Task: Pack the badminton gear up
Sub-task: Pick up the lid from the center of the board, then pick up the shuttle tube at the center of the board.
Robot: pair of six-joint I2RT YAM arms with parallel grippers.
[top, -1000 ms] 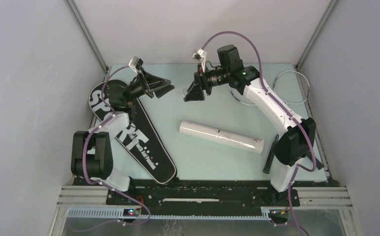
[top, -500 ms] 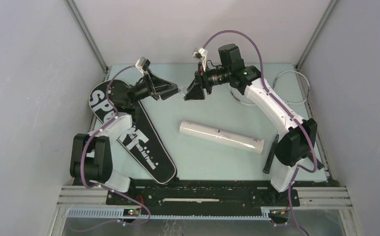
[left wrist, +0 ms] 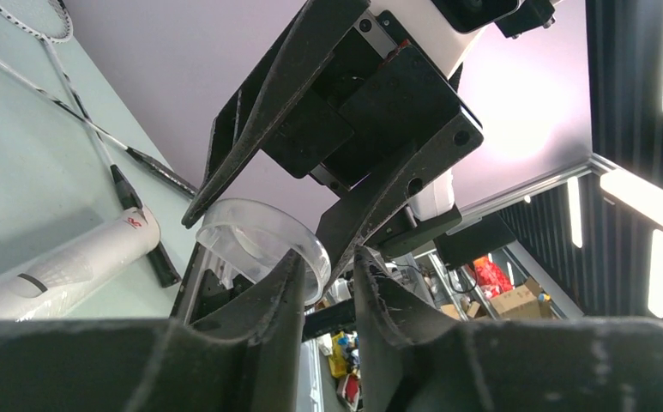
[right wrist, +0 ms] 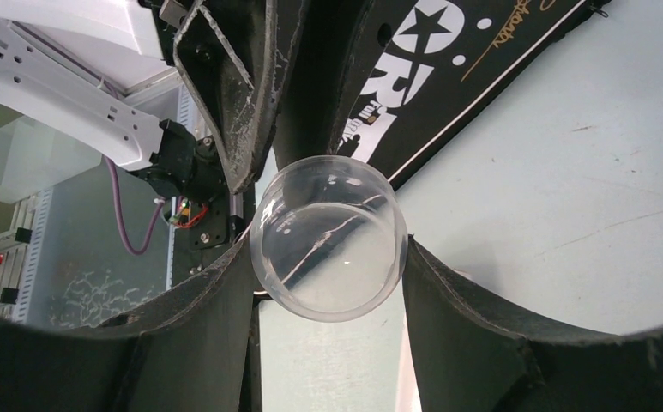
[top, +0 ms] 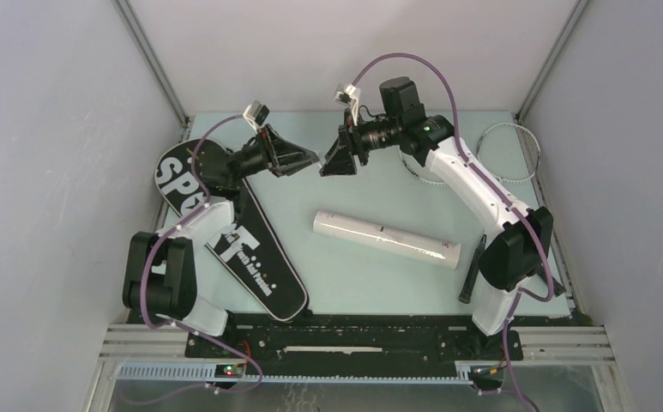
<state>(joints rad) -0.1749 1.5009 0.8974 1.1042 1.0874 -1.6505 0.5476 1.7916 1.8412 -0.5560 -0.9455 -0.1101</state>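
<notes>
right wrist view: right pincer [right wrist: 329, 251] clamped on a clear cap [right wrist: 328, 232], left pincer [left wrist: 328, 257] nearly together at its rim, hold unclear.

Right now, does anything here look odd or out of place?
One thing: a clear cap hangs in mid-air, gripped by the right claw, with the left claw at its rim, while the white tube lies on the table apart from it. Nothing looks spilled or broken.

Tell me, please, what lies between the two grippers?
A clear round cap: the right gripper clasps it, the left gripper straddles its rim, shown in both wrist views.
</notes>
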